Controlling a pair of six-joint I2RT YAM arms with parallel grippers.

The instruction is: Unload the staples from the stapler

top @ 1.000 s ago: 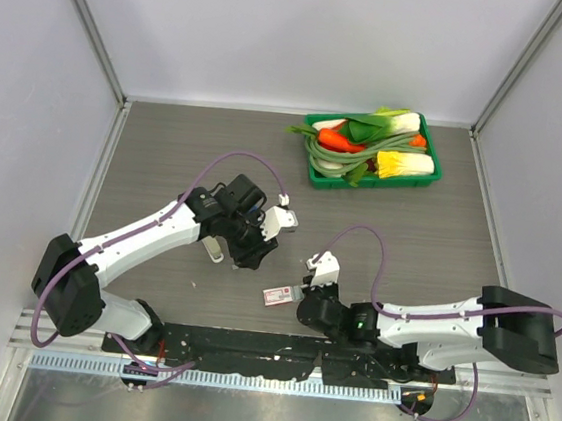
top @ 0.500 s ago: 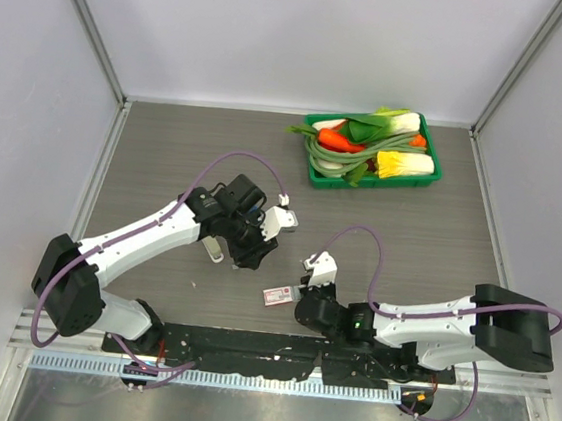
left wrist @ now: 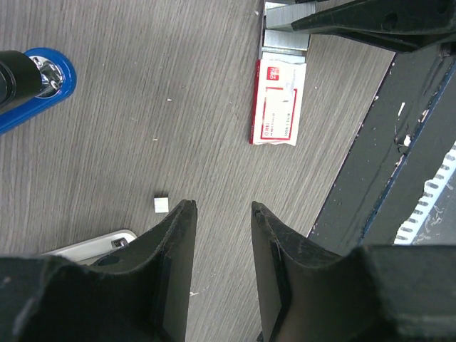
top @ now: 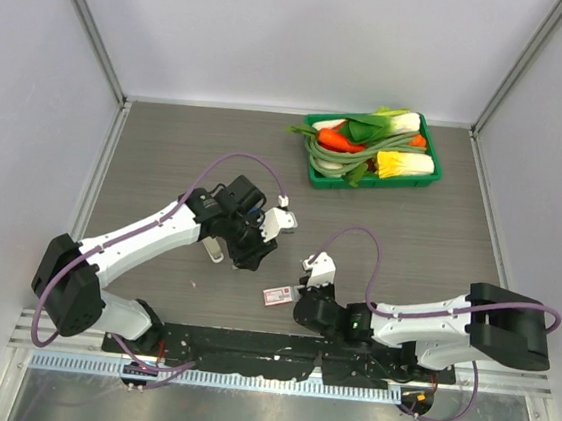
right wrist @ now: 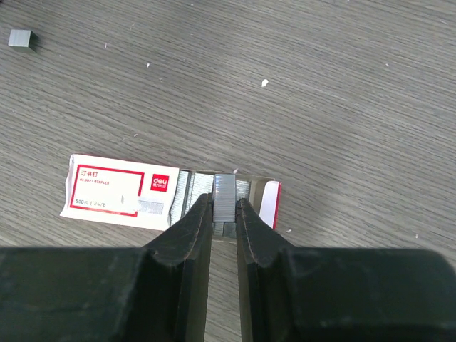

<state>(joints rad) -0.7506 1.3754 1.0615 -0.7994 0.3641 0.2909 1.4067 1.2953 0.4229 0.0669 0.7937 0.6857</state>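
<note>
Stapler shows only its blue nose and a dark part at the upper left of the left wrist view, resting on the table. It looks stiff, light and likely to skid, so a grip across its narrow sides seems best. The left gripper hangs just beside it over bare wood, fingers spread and holding nothing. A silver bar pokes out from under its left finger; whether that belongs to the stapler cannot be told.

The staples sit pinched across their width between the right gripper's closed fingers, over the open end of the box. They form a short silvery block — rigid as a stick, but probably brittle along its length, slick, and almost weightless, so a firm side-to-side pinch near the middle suits them.

Around them, a green tray of vegetables stands well apart at the back, a little right of centre, out of the way. The box lies near the table's front edge, close to the black base rail — little room there. A stray grey chip lies loose between stapler and box.
</note>
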